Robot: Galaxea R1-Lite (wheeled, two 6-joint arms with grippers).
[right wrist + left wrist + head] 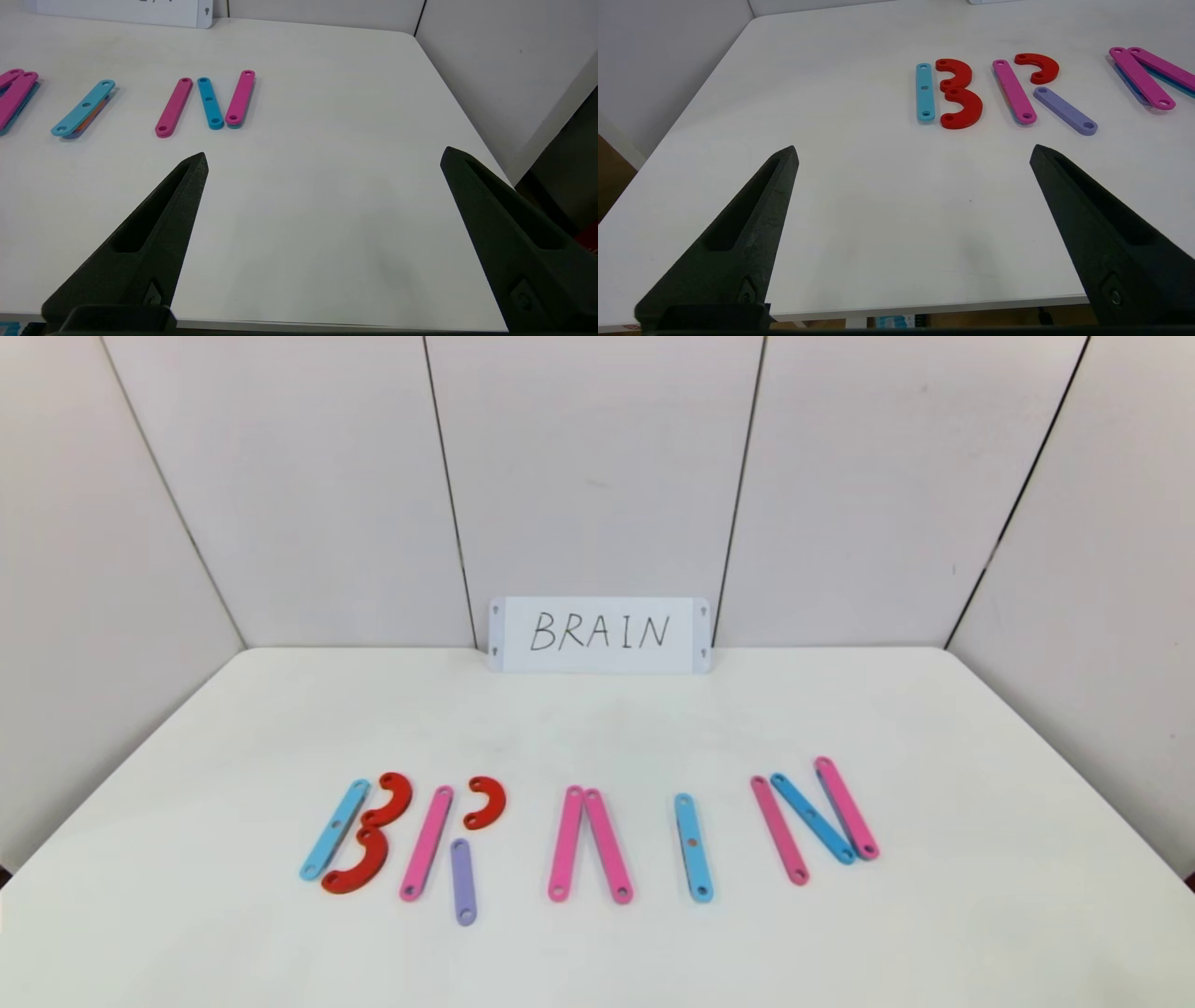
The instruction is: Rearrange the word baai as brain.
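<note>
Already spelled: the word (588, 835) reads B, R, A, I, N across the table's (597, 728) near half.
Left to do: seemingly nothing; A has no crossbar.
Card (599, 634): BRAIN, at the far edge.
Left gripper (913, 154): released, empty, near edge.
Right gripper (322, 158): released, empty, near edge.

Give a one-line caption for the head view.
Plastic strip letters spell BRAIN on the white table below the handwritten card.
</note>
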